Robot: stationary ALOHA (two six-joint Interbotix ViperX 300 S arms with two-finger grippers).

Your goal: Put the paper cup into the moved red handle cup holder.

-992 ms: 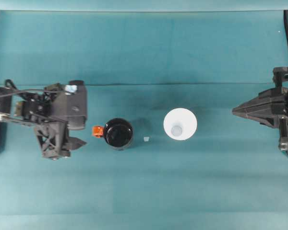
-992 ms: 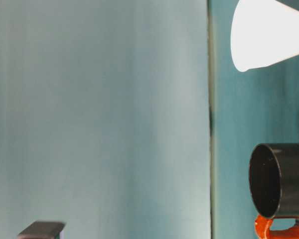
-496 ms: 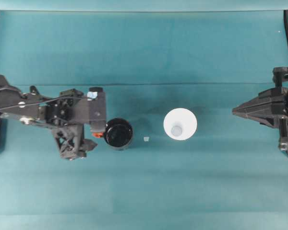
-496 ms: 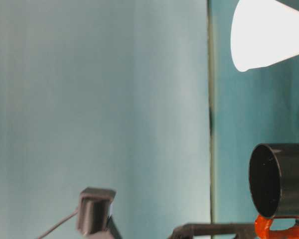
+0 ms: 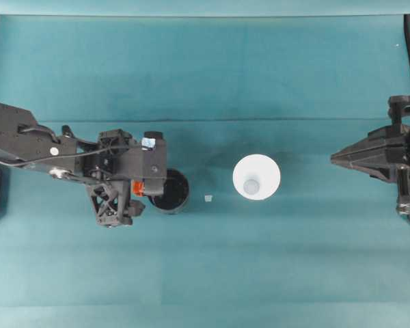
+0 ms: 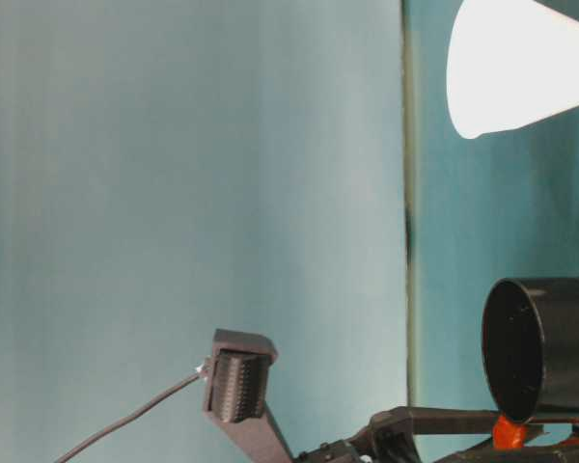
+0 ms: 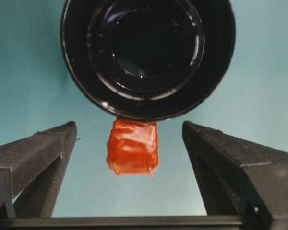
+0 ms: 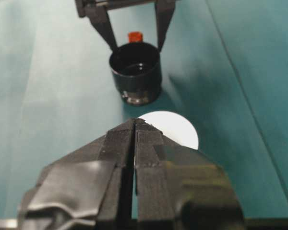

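Paper cup [image 5: 256,178] is what the job turns on, but going across the overhead view from the left, the left gripper [image 5: 140,186] comes first: its fingers [image 7: 43,153] stand apart on either side of the orange-red handle tab [image 7: 133,147], with teal cloth showing between each finger and the tab in the left wrist view, so nothing is clamped yet. Just to the right of the tab sits the red handle cup holder [image 5: 169,192], glossy black, upright and empty. A small pale scrap [image 5: 208,198] lies on the table [image 5: 205,273] between the holder and the cup. The cup stands near the middle of the table, apart from the holder, mouth up. Far to the right, the right gripper [image 5: 336,158] rests well away from the cup with its jaws pressed together. As for handling, thin paper like this is likely very light and easily crushed, and it could tip with a nudge; a gentle pinch across the wall just under the wide rim, or on the rim itself, seems the safest hold. The tab looks stiff enough to grip firmly.
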